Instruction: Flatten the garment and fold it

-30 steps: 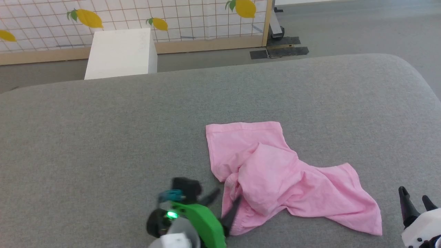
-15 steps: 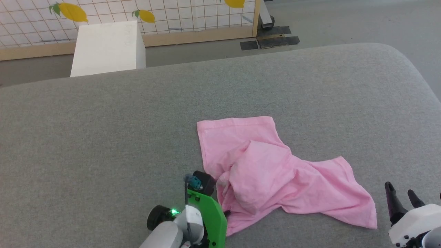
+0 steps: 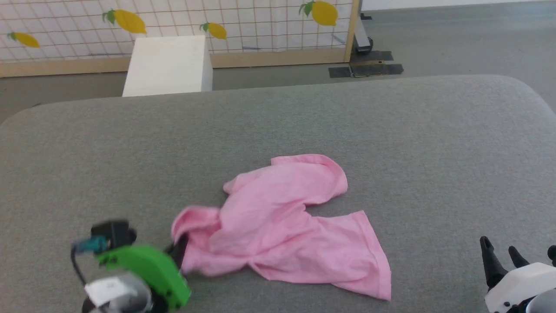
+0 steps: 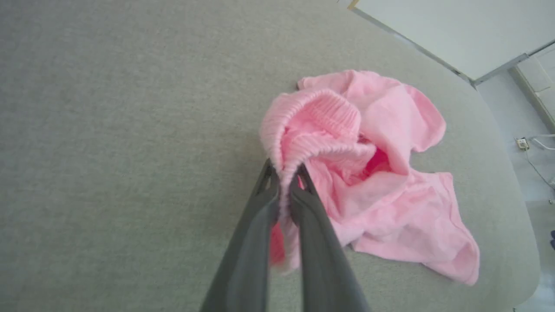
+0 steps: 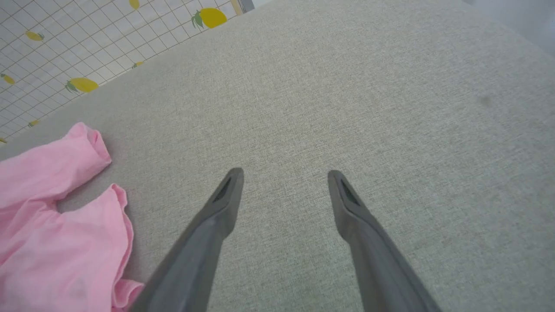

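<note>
Fingers point(image 4: 253, 234) of the left gripper point(image 4: 284, 173) are pressed together on the gathered waistband point(image 4: 312, 112) of the garment point(image 4: 390, 208). A fold of ribbed pink knit is squeezed between them and bulges above their tips. That pinch is plain in the left wrist view. The head view gives a blurred green bracket point(image 3: 143, 269) at the garment's left end, with the dark fingers mostly hidden by cloth. What the head view adds is the garment's whole outline: crumpled, one leg curled over on its far side, the other spread out flatter on its near right. The right gripper point(image 5: 285, 172) sits well apart from the garment, off its right side. Its fingers are spread wide, with bare surface between them. Its wrist view catches the garment's two leg hems at the left edge. Under the garment lies a grey woven padded surface point(image 3: 304, 117) with rounded corners. Beyond the garment's far side are grey floor point(image 3: 456, 39), a white box point(image 3: 167, 65) and a white grid screen printed with lemons point(image 3: 243, 21).
</note>
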